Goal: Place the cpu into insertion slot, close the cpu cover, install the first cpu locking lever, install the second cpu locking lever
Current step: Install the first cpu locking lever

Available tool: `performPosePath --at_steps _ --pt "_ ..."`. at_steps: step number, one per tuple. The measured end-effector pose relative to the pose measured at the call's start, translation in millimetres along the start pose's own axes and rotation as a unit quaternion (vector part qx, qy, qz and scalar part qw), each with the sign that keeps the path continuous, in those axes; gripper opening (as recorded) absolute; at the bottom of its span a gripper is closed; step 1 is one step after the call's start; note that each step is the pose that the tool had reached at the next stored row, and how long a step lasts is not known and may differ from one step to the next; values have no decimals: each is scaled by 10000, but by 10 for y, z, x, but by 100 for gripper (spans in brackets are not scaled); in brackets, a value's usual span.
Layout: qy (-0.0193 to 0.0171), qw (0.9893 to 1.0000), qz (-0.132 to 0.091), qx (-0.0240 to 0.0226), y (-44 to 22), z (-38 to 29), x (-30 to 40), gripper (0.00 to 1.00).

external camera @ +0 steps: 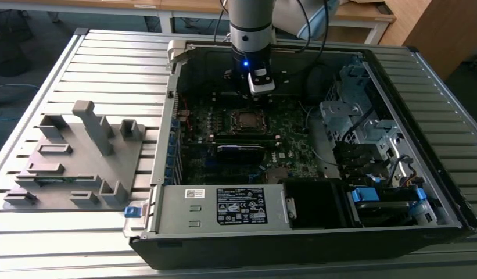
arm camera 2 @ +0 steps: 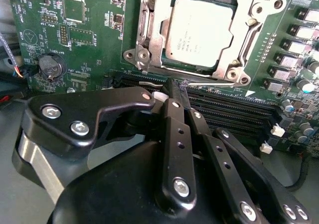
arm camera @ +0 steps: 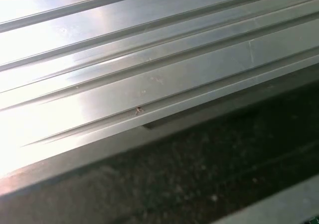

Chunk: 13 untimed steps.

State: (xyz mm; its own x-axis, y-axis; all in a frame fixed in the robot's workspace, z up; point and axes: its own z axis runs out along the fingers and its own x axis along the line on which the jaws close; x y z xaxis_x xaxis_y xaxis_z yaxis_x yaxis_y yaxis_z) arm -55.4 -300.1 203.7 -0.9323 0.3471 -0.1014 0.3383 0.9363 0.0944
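Note:
The cpu (arm camera 2: 199, 32), a silver-grey square chip, lies flat in the insertion slot (arm camera 2: 141, 55) on the green motherboard. The cpu cover (arm camera 2: 155, 20), a silver frame plate, lies down around the chip's edges. In the exterior view the cpu (external camera: 246, 119) sits mid-board inside the open computer case. My gripper (external camera: 258, 93) hangs just above the board on the far side of the socket. In the second wrist view the gripper (arm camera 2: 178, 86) has its black fingertips pressed together, with nothing between them. They stand a short way from the socket's edge, over the black memory slots (arm camera 2: 239, 114).
The computer case (external camera: 300, 232) has tall walls around the board. A power supply (external camera: 222, 206) sits at its near side and a drive cage (external camera: 354, 116) at the exterior view's right. A grey fixture (external camera: 75, 157) rests on the slatted table (arm camera: 124, 74). A coin battery (arm camera 2: 50, 67) sits on the board.

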Motion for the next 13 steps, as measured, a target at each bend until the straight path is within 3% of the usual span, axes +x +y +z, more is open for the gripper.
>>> performPosePath --at_steps 13 --pt "-6 10000 -1 -3 8 25 7 10"
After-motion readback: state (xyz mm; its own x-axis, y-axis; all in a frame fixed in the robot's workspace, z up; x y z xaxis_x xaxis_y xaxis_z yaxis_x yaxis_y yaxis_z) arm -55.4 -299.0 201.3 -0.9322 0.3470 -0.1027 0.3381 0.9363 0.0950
